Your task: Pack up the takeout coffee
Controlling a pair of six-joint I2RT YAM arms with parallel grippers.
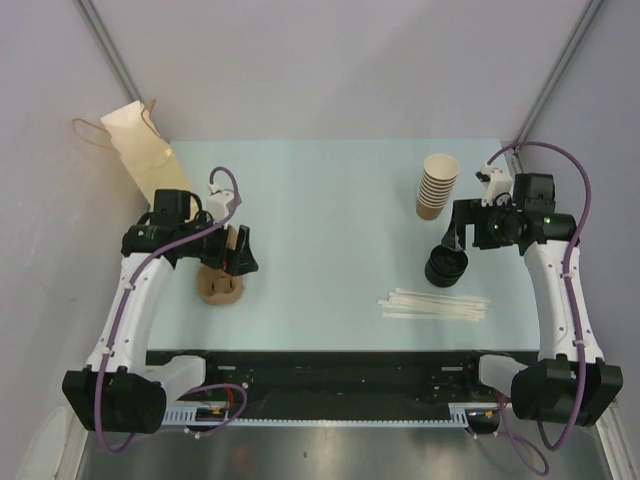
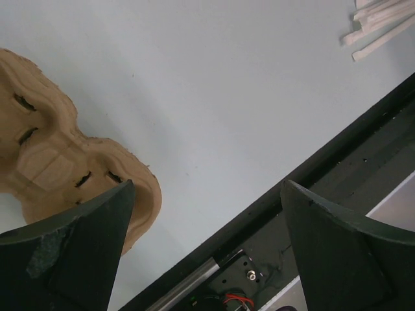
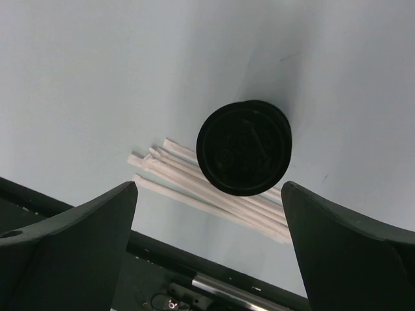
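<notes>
No lidded coffee cup shows in any view. My left gripper (image 1: 238, 255) is open and empty, hovering well above a brown pulp cup carrier (image 1: 221, 288). In the left wrist view (image 2: 207, 259) the carrier (image 2: 52, 155) lies empty at the left, partly behind the left finger. My right gripper (image 1: 452, 232) is open and empty, well above a low stack of black lids (image 1: 446, 266). In the right wrist view (image 3: 211, 253) the black lids (image 3: 244, 148) sit ahead of the open jaws, apart from them.
A stack of lidless tan paper cups (image 1: 437, 185) stands behind the lids. Several wrapped white straws (image 1: 435, 305) lie near the front right, also in the right wrist view (image 3: 214, 188). A tan paper bag (image 1: 140, 150) leans at the back left. The black front rail (image 1: 320, 370) runs along the near edge.
</notes>
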